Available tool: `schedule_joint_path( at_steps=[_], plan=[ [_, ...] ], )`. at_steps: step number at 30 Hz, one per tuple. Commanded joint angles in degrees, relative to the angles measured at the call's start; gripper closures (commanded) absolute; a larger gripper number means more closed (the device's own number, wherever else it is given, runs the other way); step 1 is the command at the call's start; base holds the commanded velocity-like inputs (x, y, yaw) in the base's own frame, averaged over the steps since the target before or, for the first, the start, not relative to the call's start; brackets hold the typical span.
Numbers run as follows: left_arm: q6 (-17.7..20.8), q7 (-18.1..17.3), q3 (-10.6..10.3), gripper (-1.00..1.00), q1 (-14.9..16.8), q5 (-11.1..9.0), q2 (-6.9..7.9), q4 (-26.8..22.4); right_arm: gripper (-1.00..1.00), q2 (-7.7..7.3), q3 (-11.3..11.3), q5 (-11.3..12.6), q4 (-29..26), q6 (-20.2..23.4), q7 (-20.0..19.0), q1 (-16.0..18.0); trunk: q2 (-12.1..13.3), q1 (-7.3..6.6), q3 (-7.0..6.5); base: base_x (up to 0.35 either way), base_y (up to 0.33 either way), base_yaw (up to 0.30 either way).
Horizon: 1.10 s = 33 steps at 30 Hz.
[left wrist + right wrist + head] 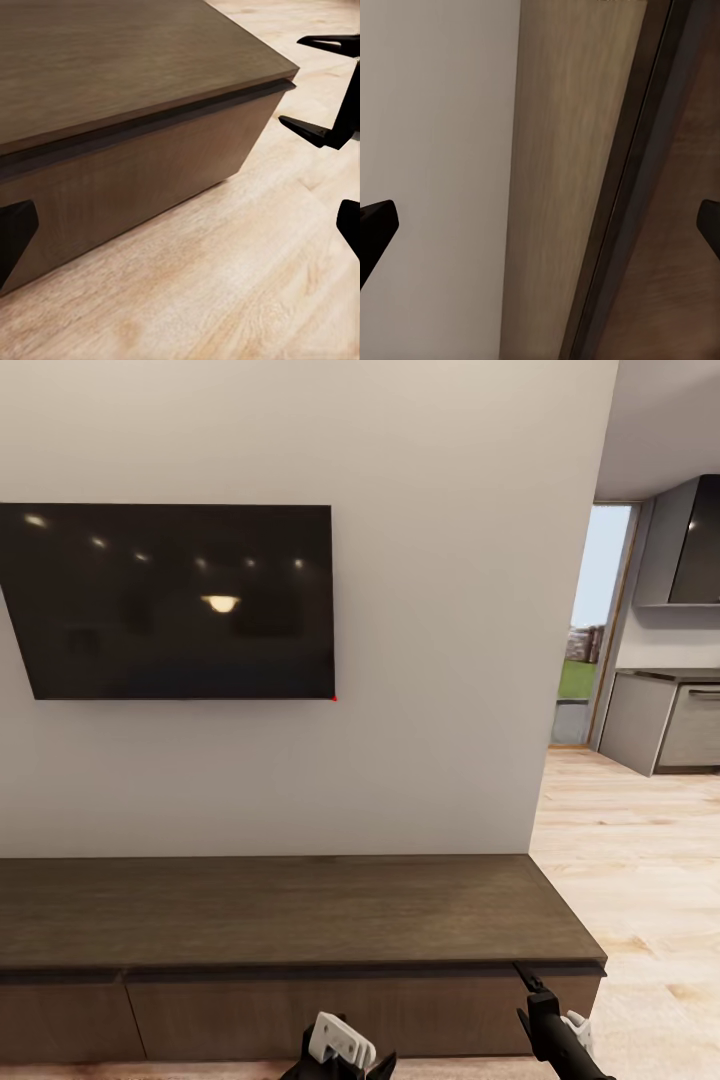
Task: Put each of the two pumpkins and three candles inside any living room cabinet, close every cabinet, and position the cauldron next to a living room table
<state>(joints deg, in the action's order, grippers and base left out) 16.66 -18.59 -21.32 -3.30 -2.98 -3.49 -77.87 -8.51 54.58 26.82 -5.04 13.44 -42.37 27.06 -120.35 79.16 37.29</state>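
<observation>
While the cabinet (300, 920) sits closed, both grippers gape wide at its right edge, floor (640, 880) alongside.

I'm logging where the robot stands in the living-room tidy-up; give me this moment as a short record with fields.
setting: living room, robot facing a pale wall
cabinet: long low dark-brown unit along the wall, top bare, drawer fronts look closed
television: dark screen mounted on the wall above the cabinet
left gripper: open, empty, near the cabinet's end corner above the wood floor
right gripper: open, empty, at the cabinet's top front edge
beyond: kitchen units through the opening on the right
</observation>
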Motion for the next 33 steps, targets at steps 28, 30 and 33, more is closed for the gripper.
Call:
schedule_joint_path(
  at_steps=[28, 30, 33],
  plan=[
    [0.47, -0.31, 0.05, -1.0, -0.22, -0.41, 0.06, -0.54, -1.0, -0.05, -0.01, 0.6, 0.02, 0.53, -0.09, 0.01, -0.03, -0.01, 0.05, 0.062, 0.0, 0.0],
    [0.48, -0.31, 0.05, -1.0, -0.22, -0.42, 0.06, -0.57, -1.0, -0.07, 0.19, 0.6, 0.04, 0.53, -0.09, 0.01, -0.03, -0.01, 0.05, 0.005, 0.0, 0.0],
    [0.48, -0.31, 0.05, -1.0, -0.22, -0.44, 0.06, -0.59, -1.0, -0.1, 1.28, 0.57, 0.08, 0.53, 0.15, 0.01, -0.43, 0.21, 0.23, 0.003, 0.0, 0.0]
  ],
)
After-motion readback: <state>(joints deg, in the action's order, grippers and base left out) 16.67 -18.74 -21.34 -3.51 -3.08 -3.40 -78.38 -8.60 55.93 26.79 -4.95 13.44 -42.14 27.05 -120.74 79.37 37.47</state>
